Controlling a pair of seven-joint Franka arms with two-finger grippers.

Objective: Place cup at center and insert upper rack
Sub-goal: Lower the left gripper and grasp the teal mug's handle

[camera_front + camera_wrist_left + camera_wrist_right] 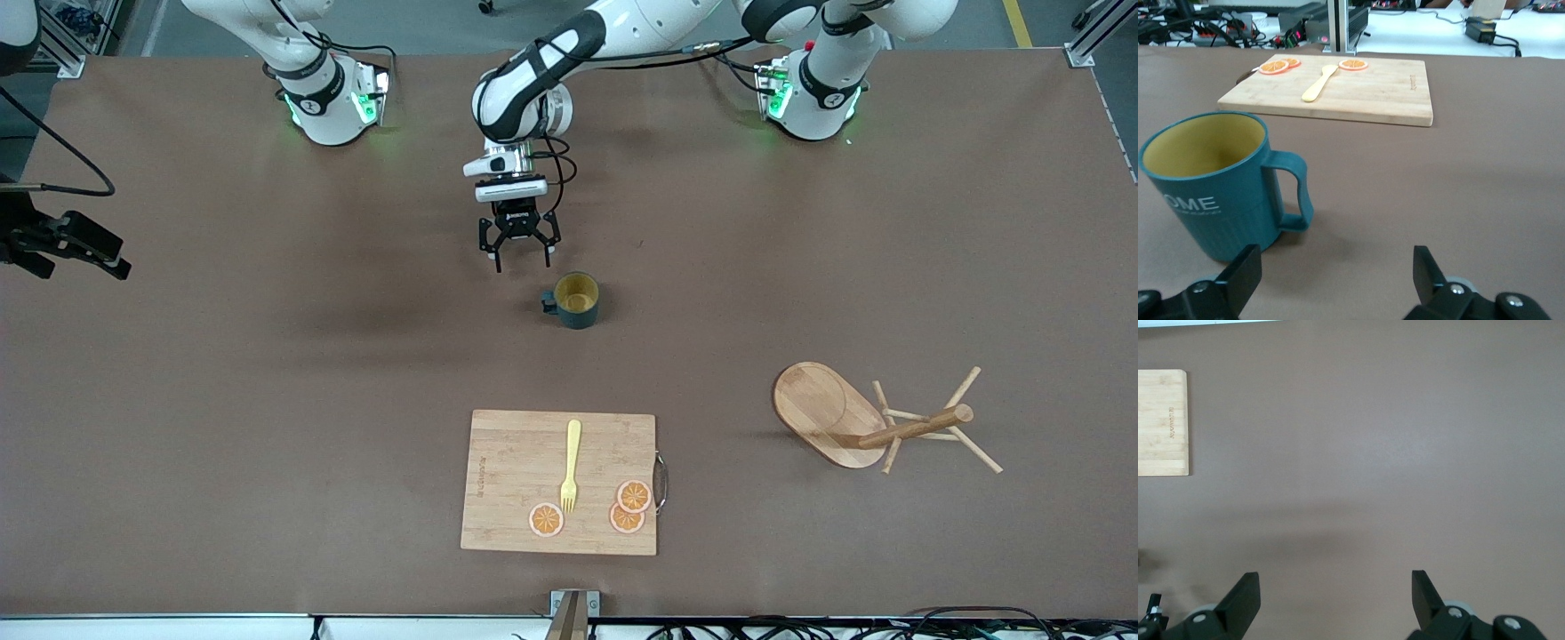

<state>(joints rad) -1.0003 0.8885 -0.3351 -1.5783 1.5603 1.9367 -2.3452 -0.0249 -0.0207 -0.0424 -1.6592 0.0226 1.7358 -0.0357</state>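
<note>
Left arm: we see it reach from its base at the desk's robot-side edge toward the middle of the desk, wrist bent so the hand points more level than down.
Left hand [521,258]: low over the bare desk [267,400], just beside the cup on the side toward the robots' bases; fingers [1245,270] apart, nothing between them.
Right arm: waits; its base, part of the arm and its hand [67,244] show in the front view, the hand raised at the edge of that view over the right arm's end of the desk.
Right hand state: fingers [1245,597] apart, empty; its wrist view looks down on bare desk and one end of the cutting board.
Cup [575,300]: upright on the desk near the centre, mouth up, yellow inside showing, handle toward the right arm's end; we read white lettering on its side in the left wrist view. Free of the hand.
Upper rack [876,418]: standing on the desk toward the left arm's end, oval base flat, post upright, pegs splayed; well apart from the cup.
Cutting board [507,480]: flat near the camera-side edge, carrying a yellow fork [570,467] and three orange slices [634,495].
</note>
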